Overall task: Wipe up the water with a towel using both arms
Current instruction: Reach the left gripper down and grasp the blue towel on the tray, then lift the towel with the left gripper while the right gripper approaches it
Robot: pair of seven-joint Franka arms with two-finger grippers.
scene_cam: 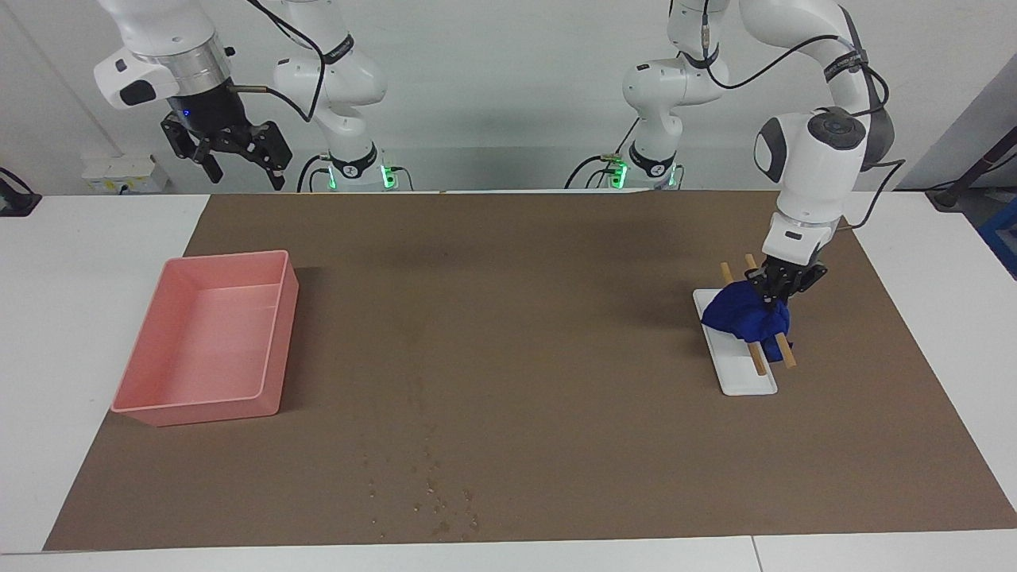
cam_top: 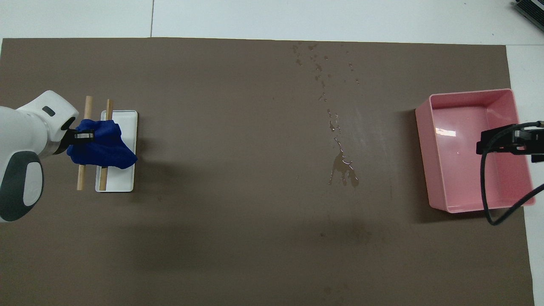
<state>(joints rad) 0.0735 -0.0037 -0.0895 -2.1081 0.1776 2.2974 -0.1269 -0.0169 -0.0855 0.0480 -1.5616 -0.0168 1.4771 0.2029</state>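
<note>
A crumpled dark-blue cloth towel (scene_cam: pixel 745 319) sits draped over two thin wooden dowels (scene_cam: pixel 772 338) that bridge a shallow white rectangular tray (scene_cam: pixel 743 380) at the left arm's end of the brown mat (scene_cam: pixel 516 318) covering the worktop; raised on the rods this way, the cloth is easy to pinch from above, and the tray would catch any drips. The left gripper (scene_cam: pixel 775 295) is down on the towel, its black fingers pressed into the upper folds, apparently clenched on the fabric as the pick-up step of the task. The water (cam_top: pixel 335 127), a trail of tiny glossy droplets with one larger patch, lies on the mat about midway between the tray and an empty pink rectangular plastic bin (scene_cam: pixel 210 338), reaching toward the mat edge farthest from the robots. The towel is well apart from the spill, so it must be carried over before any wiping. The bin, at the right arm's end, probably waits for the used towel. The right gripper (scene_cam: pixel 230 155) waits high in the air above the bin, its fingers spread and holding nothing.
</note>
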